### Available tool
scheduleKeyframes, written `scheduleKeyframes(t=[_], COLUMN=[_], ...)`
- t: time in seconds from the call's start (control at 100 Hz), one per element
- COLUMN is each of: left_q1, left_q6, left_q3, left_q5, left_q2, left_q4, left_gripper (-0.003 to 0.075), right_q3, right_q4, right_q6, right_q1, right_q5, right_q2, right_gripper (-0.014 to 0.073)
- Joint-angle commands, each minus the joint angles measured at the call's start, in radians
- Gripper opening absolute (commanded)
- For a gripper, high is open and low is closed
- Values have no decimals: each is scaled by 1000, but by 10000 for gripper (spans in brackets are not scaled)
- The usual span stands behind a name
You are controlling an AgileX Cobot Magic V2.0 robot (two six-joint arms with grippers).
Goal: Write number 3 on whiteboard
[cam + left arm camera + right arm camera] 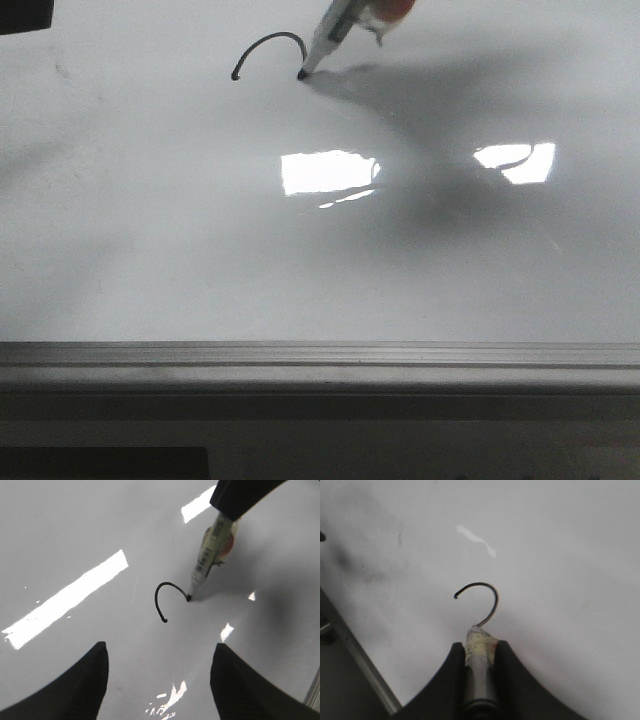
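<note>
The whiteboard (150, 250) fills the front view, glossy white-grey with light glare. A thin black curved stroke (268, 45), an arch like the top of a 3, is on it at the far middle. It also shows in the left wrist view (162, 592) and the right wrist view (482, 592). My right gripper (480, 647) is shut on a marker (479, 672); the marker (330, 40) tip touches the board at the stroke's right end. My left gripper (159, 652) is open and empty, hovering over the board near the stroke.
A grey metal rail (320, 365) runs along the board's near edge. Bright light reflections (328, 172) lie on the board's middle and right. The board's near-edge rail (355, 655) shows in the right wrist view.
</note>
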Motion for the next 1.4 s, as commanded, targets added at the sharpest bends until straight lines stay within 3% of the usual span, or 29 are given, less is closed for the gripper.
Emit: scheduleKeyframes(t=[0.0, 0.16, 0.49, 0.79, 0.99, 1.15, 1.39], left_q1=[2, 2, 2, 2, 2, -68, -173], left_q6=[-13, -13, -13, -13, -13, -13, -15], left_q3=[-33, -33, -33, -22, -22, -22, -22], left_q5=[-78, -78, -76, -72, -69, 5, -68], left_q2=[-3, -3, -3, -3, -3, 38, 173], left_q4=[-11, -11, -11, -11, -11, 22, 0], left_gripper=[403, 403, 402, 400, 400, 400, 400], right_q3=[-3, -3, 9, 49, 3, -7, -17], right_q4=[-10, -10, 0, 36, 49, 54, 54], right_q6=[0, 0, 32, 32, 32, 32, 32], right_q1=[35, 33, 3, 122, 131, 169, 255], right_q5=[-53, -47, 112, -159, -71, -59, -64], right_q2=[18, 28, -22, 102, 97, 72, 72], right_gripper=[-64, -64, -64, -64, -64, -64, -64])
